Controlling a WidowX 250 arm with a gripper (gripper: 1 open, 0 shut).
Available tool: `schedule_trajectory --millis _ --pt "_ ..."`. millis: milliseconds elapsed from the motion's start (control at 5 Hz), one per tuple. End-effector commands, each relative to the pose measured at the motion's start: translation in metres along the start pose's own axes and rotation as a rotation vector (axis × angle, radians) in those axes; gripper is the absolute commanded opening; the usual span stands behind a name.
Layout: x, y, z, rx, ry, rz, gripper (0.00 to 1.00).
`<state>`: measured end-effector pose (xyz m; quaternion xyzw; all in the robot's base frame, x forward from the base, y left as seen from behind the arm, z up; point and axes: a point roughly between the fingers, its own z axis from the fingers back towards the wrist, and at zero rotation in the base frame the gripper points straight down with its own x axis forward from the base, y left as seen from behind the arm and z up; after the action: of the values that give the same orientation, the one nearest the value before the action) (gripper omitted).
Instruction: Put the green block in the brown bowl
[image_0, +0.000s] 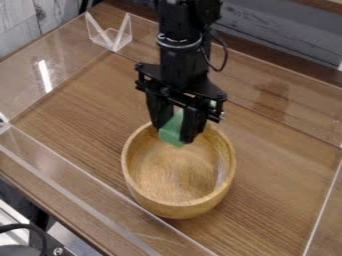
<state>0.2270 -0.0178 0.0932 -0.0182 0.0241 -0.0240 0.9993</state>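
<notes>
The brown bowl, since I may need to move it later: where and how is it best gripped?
Probably by the near rim of the brown bowl, from above, one finger inside and one outside: the bowl stands open side up, far too wide to span, and the gripper with the green block is over its far edge.

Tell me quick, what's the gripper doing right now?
Gripper: closed on the green block, over the bowl.
</notes>
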Motion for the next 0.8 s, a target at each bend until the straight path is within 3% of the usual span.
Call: schedule_trajectory --millis 0,200,600 --pt "0.0 -0.003 0.012 0.001 -0.05 -0.009 0.0" --pt "-0.003 -0.003 0.013 0.001 -0.049 -0.008 1.0" --pt "-0.001 0.0 0.022 0.0 -0.061 -0.003 1.0"
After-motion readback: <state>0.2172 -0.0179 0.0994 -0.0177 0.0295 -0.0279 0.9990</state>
